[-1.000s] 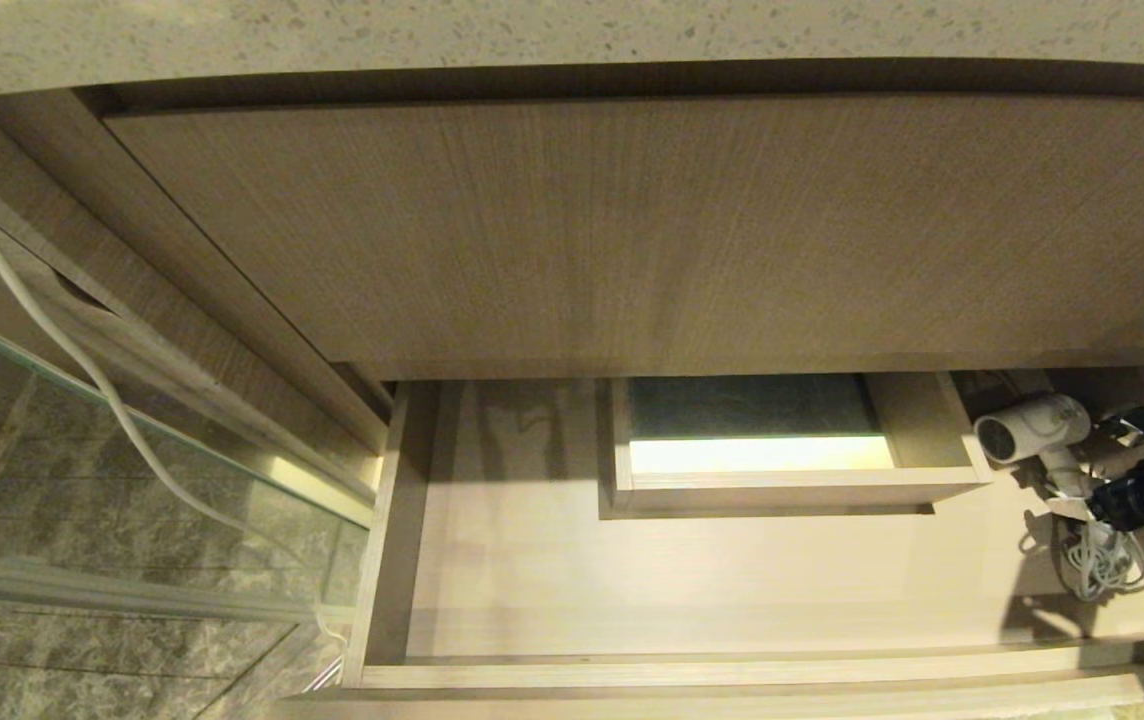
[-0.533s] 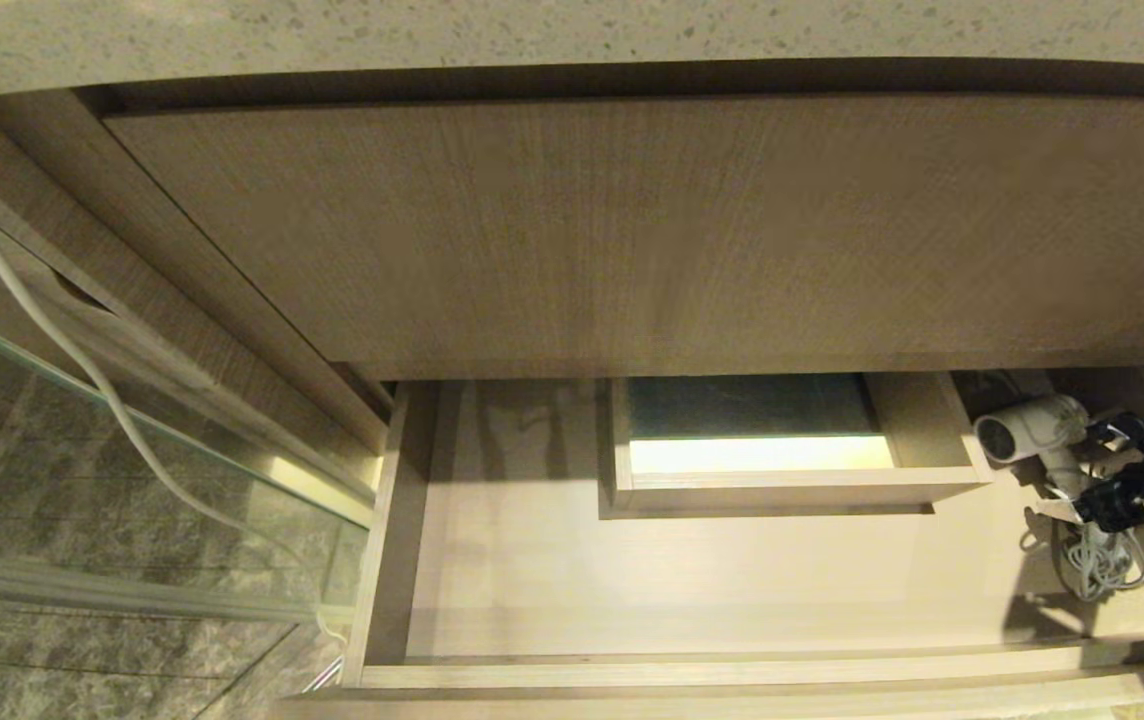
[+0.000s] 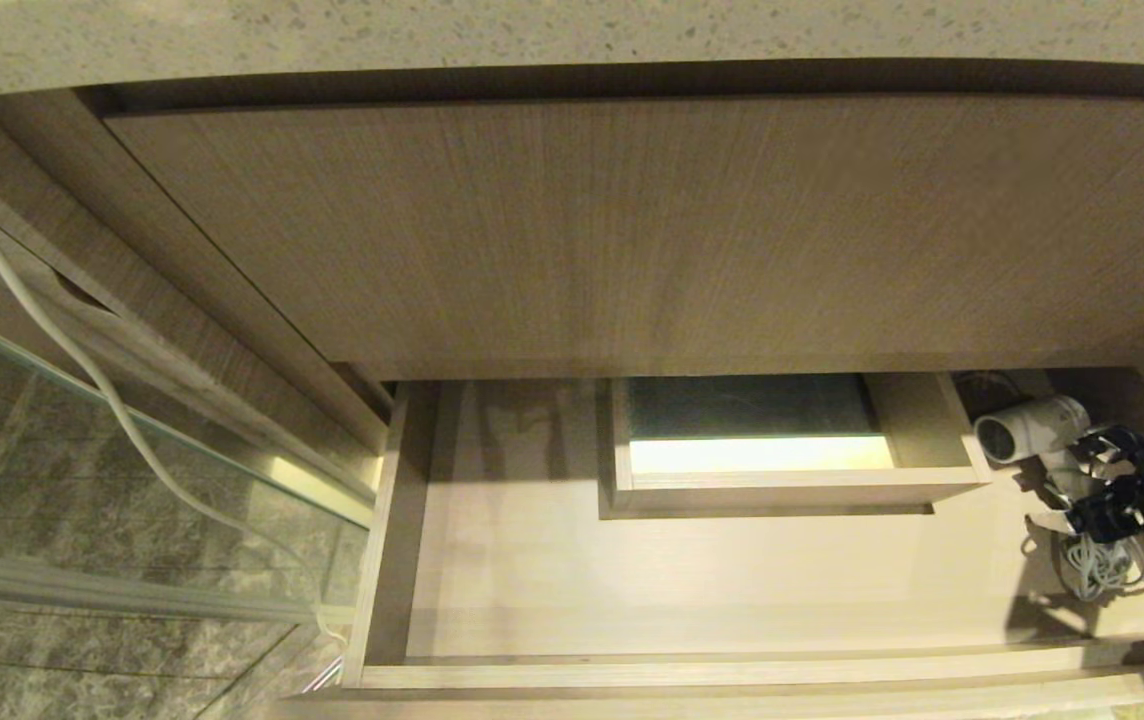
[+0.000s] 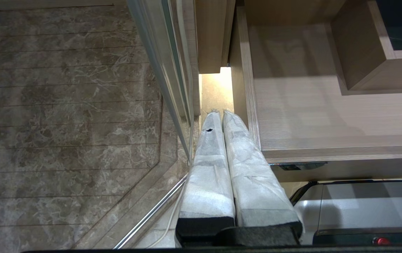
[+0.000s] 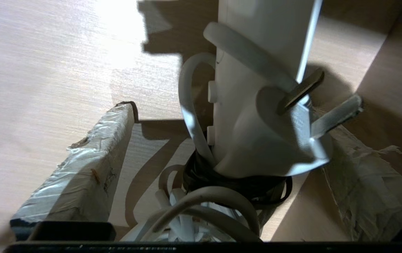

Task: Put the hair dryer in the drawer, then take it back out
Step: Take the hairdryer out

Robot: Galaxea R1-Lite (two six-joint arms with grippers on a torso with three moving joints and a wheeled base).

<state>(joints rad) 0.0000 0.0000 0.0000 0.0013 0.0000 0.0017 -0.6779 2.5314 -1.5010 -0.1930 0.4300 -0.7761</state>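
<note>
The hair dryer (image 3: pixel 1032 430) is laid in the right end of the drawer (image 3: pixel 692 580) with its handle between the wide-open jaws of the right gripper (image 3: pixel 1097 485), probably so that it can be grasped there, while the left gripper (image 4: pixel 222 116) is kept closed and empty beside the drawer.

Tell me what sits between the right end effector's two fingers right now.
The right wrist view shows the hair dryer handle and its plug between the open fingers, untouched on that side, cord bundled beneath, on the drawer floor.
</note>
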